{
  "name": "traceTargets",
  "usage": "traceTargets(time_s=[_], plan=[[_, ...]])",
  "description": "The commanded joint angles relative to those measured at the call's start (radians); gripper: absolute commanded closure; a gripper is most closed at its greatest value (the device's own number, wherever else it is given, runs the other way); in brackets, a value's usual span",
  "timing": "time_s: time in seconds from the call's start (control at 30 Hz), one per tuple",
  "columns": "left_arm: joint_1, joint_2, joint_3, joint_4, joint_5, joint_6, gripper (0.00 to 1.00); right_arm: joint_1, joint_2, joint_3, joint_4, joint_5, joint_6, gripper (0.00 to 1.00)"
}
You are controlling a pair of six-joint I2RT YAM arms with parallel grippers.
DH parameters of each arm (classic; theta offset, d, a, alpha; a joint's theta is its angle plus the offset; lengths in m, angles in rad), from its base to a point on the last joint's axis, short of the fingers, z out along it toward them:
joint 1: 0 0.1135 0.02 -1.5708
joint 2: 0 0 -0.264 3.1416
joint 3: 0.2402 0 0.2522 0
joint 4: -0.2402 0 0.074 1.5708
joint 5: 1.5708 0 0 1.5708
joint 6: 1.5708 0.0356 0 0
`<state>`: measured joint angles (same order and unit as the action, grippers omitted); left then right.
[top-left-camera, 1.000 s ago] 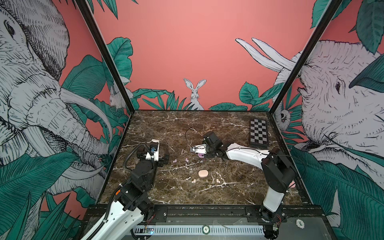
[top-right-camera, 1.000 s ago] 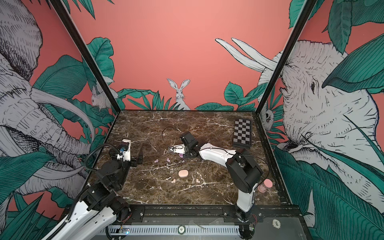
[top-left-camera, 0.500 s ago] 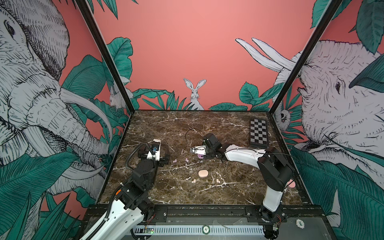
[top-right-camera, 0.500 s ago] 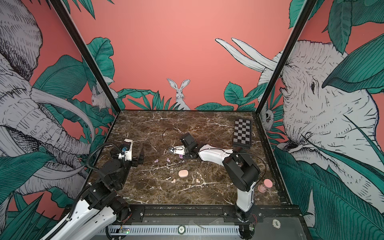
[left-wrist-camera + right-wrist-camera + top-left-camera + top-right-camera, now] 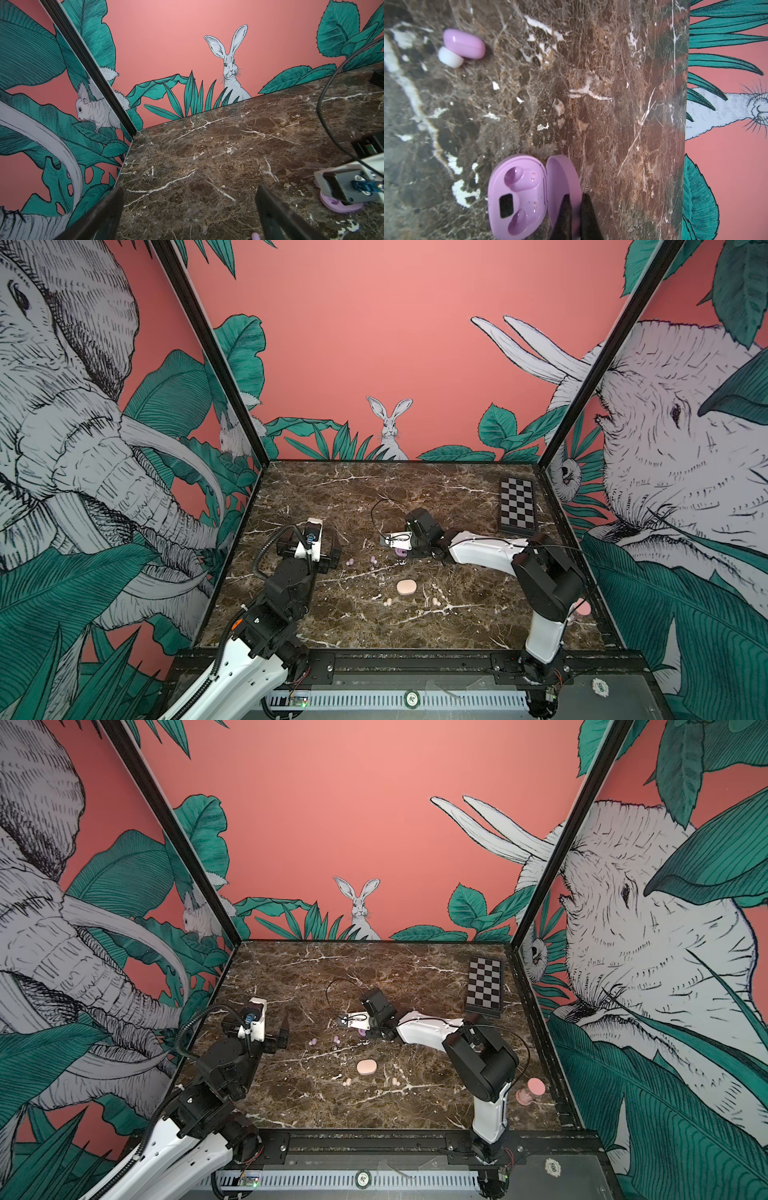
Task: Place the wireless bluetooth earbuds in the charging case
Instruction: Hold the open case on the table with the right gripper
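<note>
Left side: the left gripper [image 5: 328, 549] hangs high over the counter [image 5: 457, 497] with its jaws spread wide and nothing between them; the left wrist view shows bare marble between its fingers [image 5: 276, 218]. Just to its right lie the two lilac earbuds [image 5: 350, 561], near each other but apart; the nearer of them to the lilac case also shows in the right wrist view [image 5: 464, 45], lying on its side with its white tip against the counter.

Centre: the lilac charging case [image 5: 527, 195] rests open on the counter; both sockets are empty and their contact pins are exposed. The right gripper [image 5: 576, 209] is pressed together on the raised lid [image 5: 564, 176], pinching its edge; judged from this, it is holding the case open and steady. In front of it, nearer the camera, lies the peach charging case [image 5: 406, 587], lid closed; the two peach earbuds [image 5: 388, 602] sit just in front of that case, one on each side.

Right side: a checkered board [image 5: 516, 506] lies at the far edge, and a pink item [image 5: 530, 1091] near the right arm's base cannot be identified.

Progress: none of the four earbuds is seated; one case is opened, one is not. Remaining, by judgement: pick and seat both lilac earbuds, then open the peach case and seat its pair.
</note>
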<state>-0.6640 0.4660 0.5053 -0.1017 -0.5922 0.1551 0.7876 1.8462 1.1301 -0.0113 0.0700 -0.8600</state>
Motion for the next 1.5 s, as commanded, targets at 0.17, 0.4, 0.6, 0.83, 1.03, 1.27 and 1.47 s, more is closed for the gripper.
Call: traceTargets(time_s=[0.17, 0.4, 0.6, 0.83, 1.03, 1.27, 1.47], plan=[[0.004, -0.001, 0.0, 0.025, -0.002, 0.01, 0.01, 0.007, 0.018, -0.003, 0.017, 0.004, 0.01, 1.0], [0.004, -0.001, -0.001, 0.025, -0.001, 0.009, 0.01, 0.009, 0.02, -0.001, 0.013, 0.006, 0.012, 1.0], [0.005, -0.002, 0.0, 0.026, 0.0, 0.012, 0.01, 0.01, 0.028, 0.002, 0.01, 0.01, 0.014, 1.0], [0.004, -0.002, -0.001, 0.026, -0.001, 0.012, 0.01, 0.012, 0.03, 0.003, 0.011, 0.011, 0.018, 1.0], [0.004, -0.002, 0.0, 0.026, 0.003, 0.013, 0.01, 0.012, 0.032, 0.008, -0.001, 0.015, 0.022, 1.0], [0.004, -0.001, -0.001, 0.025, 0.005, 0.012, 0.01, 0.012, 0.032, 0.016, -0.015, 0.016, 0.033, 0.92], [0.004, -0.003, 0.0, 0.025, 0.005, 0.012, 0.01, 0.012, 0.024, 0.012, -0.021, 0.008, 0.042, 0.8]])
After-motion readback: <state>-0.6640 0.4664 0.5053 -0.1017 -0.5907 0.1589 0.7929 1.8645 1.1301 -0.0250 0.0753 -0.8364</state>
